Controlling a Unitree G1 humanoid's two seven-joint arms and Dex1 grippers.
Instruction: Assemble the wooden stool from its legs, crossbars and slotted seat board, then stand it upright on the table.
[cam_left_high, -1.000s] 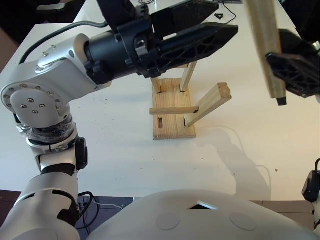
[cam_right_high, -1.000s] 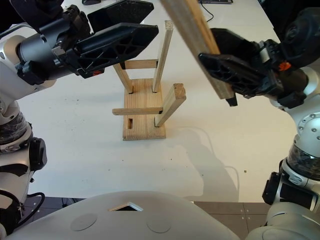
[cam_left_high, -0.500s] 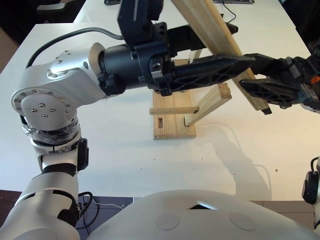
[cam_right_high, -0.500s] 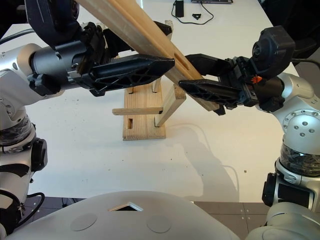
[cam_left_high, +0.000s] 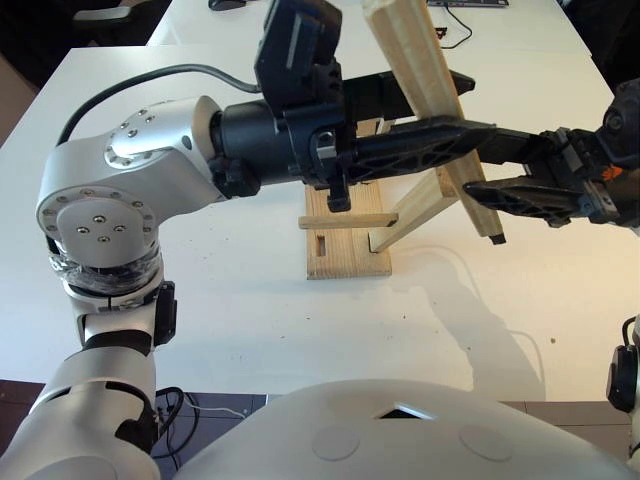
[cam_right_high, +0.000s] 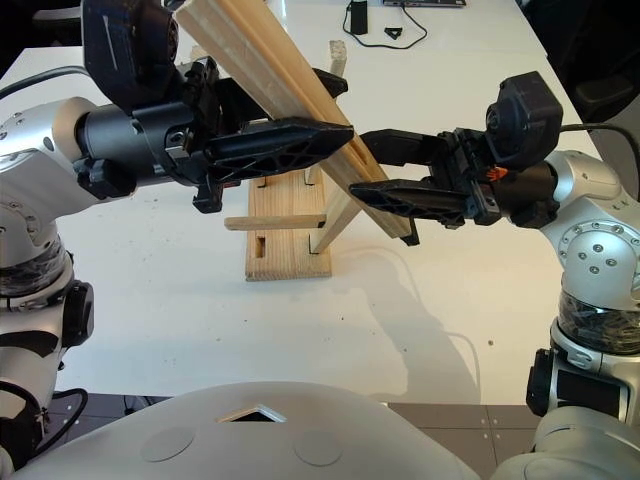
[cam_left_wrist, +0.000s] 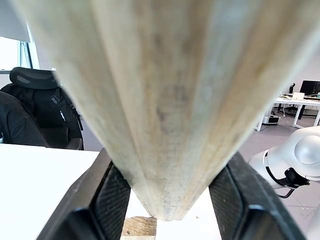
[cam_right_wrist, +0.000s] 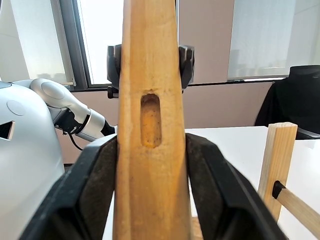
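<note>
**Loose leg held aloft in both end effectors, open slot below and to the left**

- Loose leg: pale squared softwood with visible grain, carried in the air over the seat board. Its long axis is steeply slanted, and the lower end hangs off the board's right side.
- Left end effector is clamped on the leg's mid-length, with black ribbed pads flat on opposite faces.
- Right end effector is clamped just below it, nearer the lower end. An oval mortise faces its wrist camera.
- The seat board lies flat on the white surface. Two legs stand at its far end.
- A leaning leg sits in the near right slot and tilts out to the right. A thin crossbar runs left from it.
- Empty slot: a small rectangle at the board's near left corner.
- Judgement: the leg's lower end must swing left and down across the board to that slot and come nearer to upright. The right end effector is better placed to steer the tip. The crossbar's free end is likely meant for the mortise.
</note>
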